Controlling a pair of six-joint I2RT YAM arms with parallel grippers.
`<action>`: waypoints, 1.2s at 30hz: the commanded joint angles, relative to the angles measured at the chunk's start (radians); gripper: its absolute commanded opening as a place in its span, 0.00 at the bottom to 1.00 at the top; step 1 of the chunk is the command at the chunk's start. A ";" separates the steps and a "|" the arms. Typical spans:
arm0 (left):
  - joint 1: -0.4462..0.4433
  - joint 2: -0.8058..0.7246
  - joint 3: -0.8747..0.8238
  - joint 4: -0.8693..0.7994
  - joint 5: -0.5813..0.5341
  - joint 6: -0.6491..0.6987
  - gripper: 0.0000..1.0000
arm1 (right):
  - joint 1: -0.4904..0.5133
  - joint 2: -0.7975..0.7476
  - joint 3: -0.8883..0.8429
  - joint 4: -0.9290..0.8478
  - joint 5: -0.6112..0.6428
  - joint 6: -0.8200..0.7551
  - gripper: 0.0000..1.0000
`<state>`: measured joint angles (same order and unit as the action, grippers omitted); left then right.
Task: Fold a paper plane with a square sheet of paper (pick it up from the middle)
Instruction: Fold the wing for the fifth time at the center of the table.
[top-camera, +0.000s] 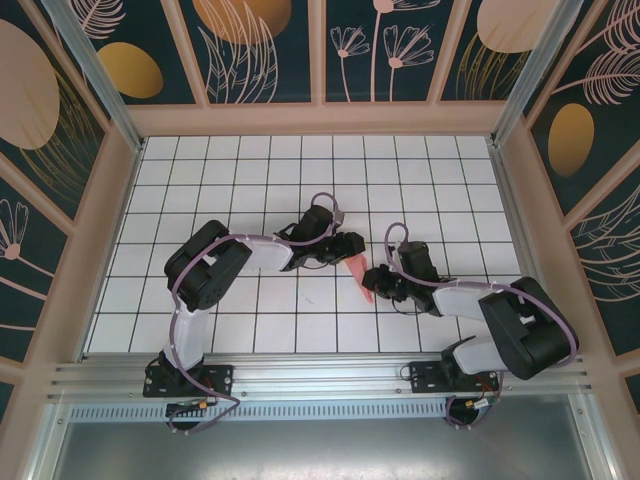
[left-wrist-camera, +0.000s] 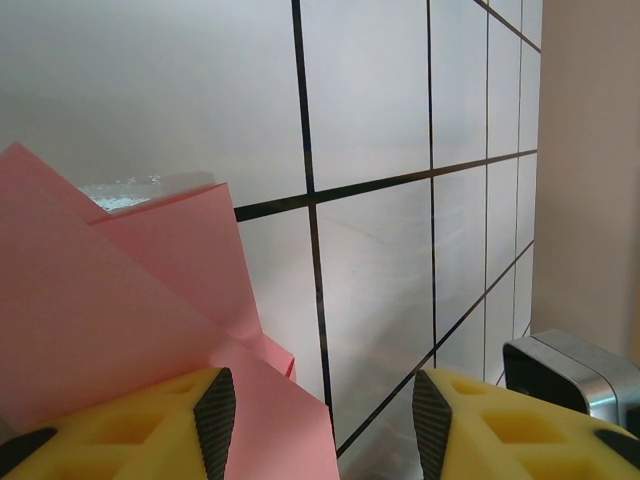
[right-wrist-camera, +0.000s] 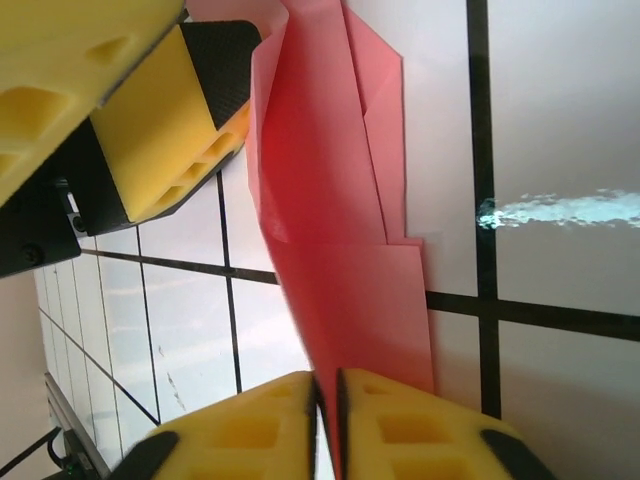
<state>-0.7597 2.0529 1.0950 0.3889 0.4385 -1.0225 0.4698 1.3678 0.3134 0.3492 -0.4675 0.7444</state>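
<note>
Right gripper (right-wrist-camera: 326, 415) is clamped tight on the folded pink paper (right-wrist-camera: 330, 230), pinching its end between both yellow fingers, and the layers rise on edge from there. Left gripper (left-wrist-camera: 325, 420) has its jaws spread wide and is not gripping; one black pad sits right against the paper's side, and the pink sheet leans across that finger. From above, the paper is a small pink wedge between the two grippers, over the middle of the white-tiled table (top-camera: 250, 180), with creased flaps showing along one edge
</note>
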 joint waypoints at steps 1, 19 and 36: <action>-0.003 0.019 0.022 -0.024 -0.001 0.027 0.53 | 0.007 -0.012 0.015 -0.069 0.034 -0.022 0.08; -0.001 -0.054 0.018 0.004 0.033 0.036 0.57 | -0.050 0.025 -0.109 0.157 -0.068 0.111 0.00; -0.046 -0.141 -0.099 0.131 0.087 -0.005 0.55 | -0.121 0.089 -0.123 0.282 -0.194 0.176 0.00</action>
<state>-0.7895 1.8843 0.9909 0.4770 0.4904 -1.0237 0.3588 1.4406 0.1970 0.5919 -0.6319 0.9020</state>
